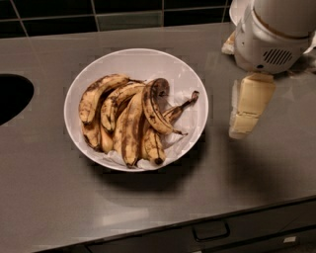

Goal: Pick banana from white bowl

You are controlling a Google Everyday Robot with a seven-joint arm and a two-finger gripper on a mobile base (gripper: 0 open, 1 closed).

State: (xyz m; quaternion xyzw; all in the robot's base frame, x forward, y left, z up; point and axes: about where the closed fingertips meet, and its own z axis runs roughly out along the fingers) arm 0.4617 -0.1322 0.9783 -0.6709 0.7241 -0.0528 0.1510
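Note:
The white bowl [133,62] sits in the middle of the grey counter, lined with crumpled white paper. It holds several brown-streaked bananas. The banana [152,107] of the task is strongly arched and lies on top at the right of the pile, with its dark brown thick end up and its thin dark tip pointing right. My gripper [248,106] hangs over the counter to the right of the bowl, outside its rim and apart from the bananas. The pale wrist housing [274,32] is above it.
A smaller white bowl [236,9] at the back right is mostly hidden behind my arm. A dark sink opening [12,96] is at the left edge. The counter's front edge with a drawer handle [211,231] runs below. A dark tiled wall is behind.

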